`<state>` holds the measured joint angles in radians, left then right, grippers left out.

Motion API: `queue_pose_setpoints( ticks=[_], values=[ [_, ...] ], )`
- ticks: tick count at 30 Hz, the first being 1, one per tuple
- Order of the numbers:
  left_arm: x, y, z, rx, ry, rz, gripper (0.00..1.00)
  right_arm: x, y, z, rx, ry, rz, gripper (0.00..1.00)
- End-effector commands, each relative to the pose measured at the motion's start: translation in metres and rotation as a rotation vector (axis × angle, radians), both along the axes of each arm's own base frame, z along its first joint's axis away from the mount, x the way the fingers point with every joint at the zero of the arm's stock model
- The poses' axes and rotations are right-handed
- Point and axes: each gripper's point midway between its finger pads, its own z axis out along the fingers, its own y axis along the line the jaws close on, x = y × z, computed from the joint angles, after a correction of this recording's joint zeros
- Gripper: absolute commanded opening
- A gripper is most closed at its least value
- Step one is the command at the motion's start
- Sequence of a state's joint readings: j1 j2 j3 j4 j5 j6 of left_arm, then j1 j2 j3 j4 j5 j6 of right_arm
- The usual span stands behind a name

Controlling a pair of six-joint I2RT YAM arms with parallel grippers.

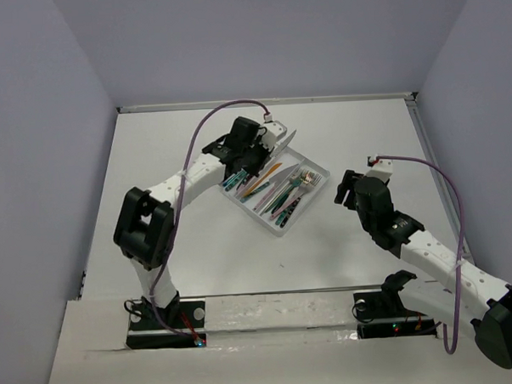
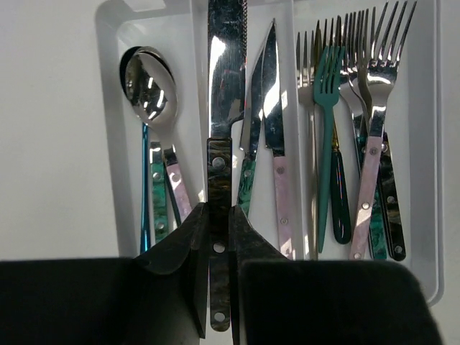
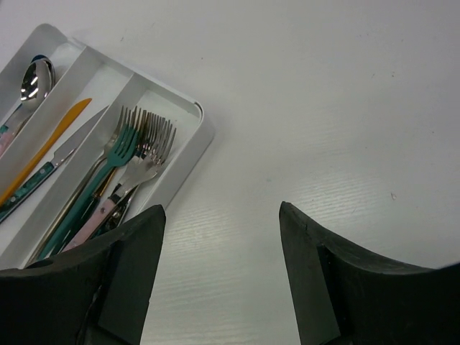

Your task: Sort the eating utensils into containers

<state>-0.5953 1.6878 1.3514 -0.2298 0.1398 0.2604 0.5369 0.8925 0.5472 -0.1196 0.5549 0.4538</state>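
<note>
My left gripper (image 2: 219,210) is shut on the black handle of a silver knife (image 2: 226,72) and holds it lengthwise over the middle compartment of the clear whitish tray (image 2: 111,108). That compartment holds other knives (image 2: 272,93). Spoons (image 2: 147,86) lie in the left compartment and forks (image 2: 359,72) in the right one. In the top view the left gripper (image 1: 251,162) hangs over the tray's (image 1: 306,208) far left part. My right gripper (image 3: 221,212) is open and empty above bare table, just right of the tray (image 3: 198,136), and also shows in the top view (image 1: 342,188).
An orange knife (image 3: 43,151) lies in the tray's middle compartment. The white table (image 1: 173,247) is bounded by grey walls at back and sides. A purple cable (image 1: 198,131) loops above the left arm, another (image 1: 451,192) over the right arm.
</note>
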Motion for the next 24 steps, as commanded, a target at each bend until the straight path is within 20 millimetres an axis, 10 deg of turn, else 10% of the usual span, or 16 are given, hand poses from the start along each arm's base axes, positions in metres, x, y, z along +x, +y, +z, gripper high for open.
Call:
queue_pose_setpoints(
  ticks=[1, 12, 24],
  values=[
    [0.009, -0.017, -0.033, 0.046, 0.117, -0.016, 0.0, 0.008, -0.002, 0.021, 0.023, -0.067, -0.033, 0.72],
    [0.006, -0.044, -0.069, 0.115, 0.184, -0.054, 0.0, 0.009, 0.0, 0.019, 0.02, -0.057, -0.029, 0.73],
    [-0.011, -0.027, -0.089, 0.166, 0.238, -0.008, 0.0, 0.007, -0.001, 0.022, 0.028, -0.068, -0.03, 0.72]
  ],
)
